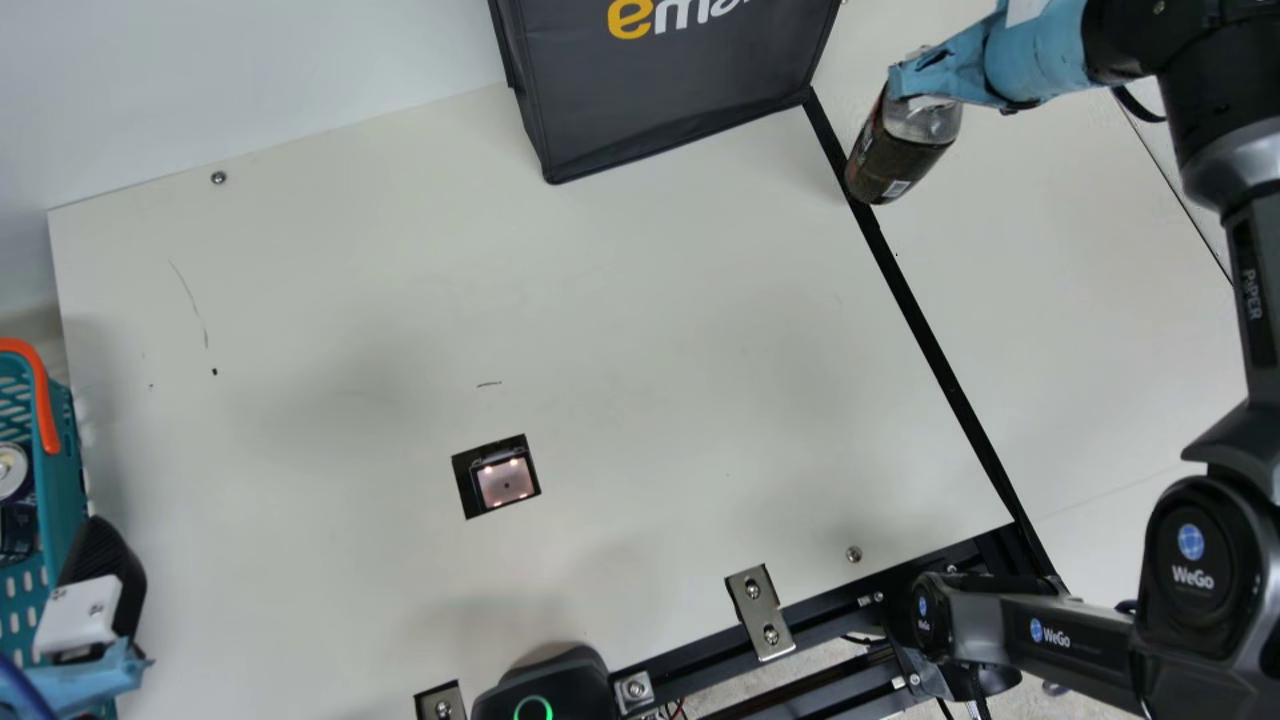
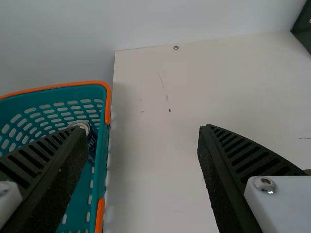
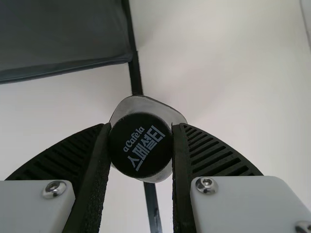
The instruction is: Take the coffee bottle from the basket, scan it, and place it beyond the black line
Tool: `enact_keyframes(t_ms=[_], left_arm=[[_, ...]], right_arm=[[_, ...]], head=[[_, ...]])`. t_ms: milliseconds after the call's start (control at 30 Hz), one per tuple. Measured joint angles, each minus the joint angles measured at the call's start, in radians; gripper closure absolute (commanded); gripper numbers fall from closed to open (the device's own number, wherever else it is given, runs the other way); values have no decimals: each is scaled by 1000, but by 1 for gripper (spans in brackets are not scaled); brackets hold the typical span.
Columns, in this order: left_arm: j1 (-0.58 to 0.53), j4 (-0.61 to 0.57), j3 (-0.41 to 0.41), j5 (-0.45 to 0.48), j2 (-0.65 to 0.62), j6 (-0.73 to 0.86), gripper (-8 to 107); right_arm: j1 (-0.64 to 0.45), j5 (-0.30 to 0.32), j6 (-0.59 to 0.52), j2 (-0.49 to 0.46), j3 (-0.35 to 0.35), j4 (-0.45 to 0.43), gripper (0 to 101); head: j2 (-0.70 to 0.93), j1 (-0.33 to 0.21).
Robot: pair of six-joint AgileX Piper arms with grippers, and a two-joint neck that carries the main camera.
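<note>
In the main view, the right gripper [image 1: 922,92] holds the coffee bottle [image 1: 900,150] over the black line [image 1: 932,350], near a dark bag [image 1: 670,90]; the left gripper [image 1: 98,575] is beside the basket [image 1: 66,470]. Left wrist view: fingers wide, a can [image 2: 91,141] in the basket. Right wrist view: fingers clasp the bottle's cap [image 3: 141,144].

Main cam high, wrist cams nearer, all facing down; all share table [image 1: 640,300], R tilt unclear.
</note>
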Motion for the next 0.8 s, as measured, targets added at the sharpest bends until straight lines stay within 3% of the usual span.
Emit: enact_keyframes(t_ms=[800], left_arm=[[0, 0, 0, 0, 0, 0, 9]], right_arm=[[-100, -72, 9, 20, 46, -57, 101]], head=[[2, 0]])
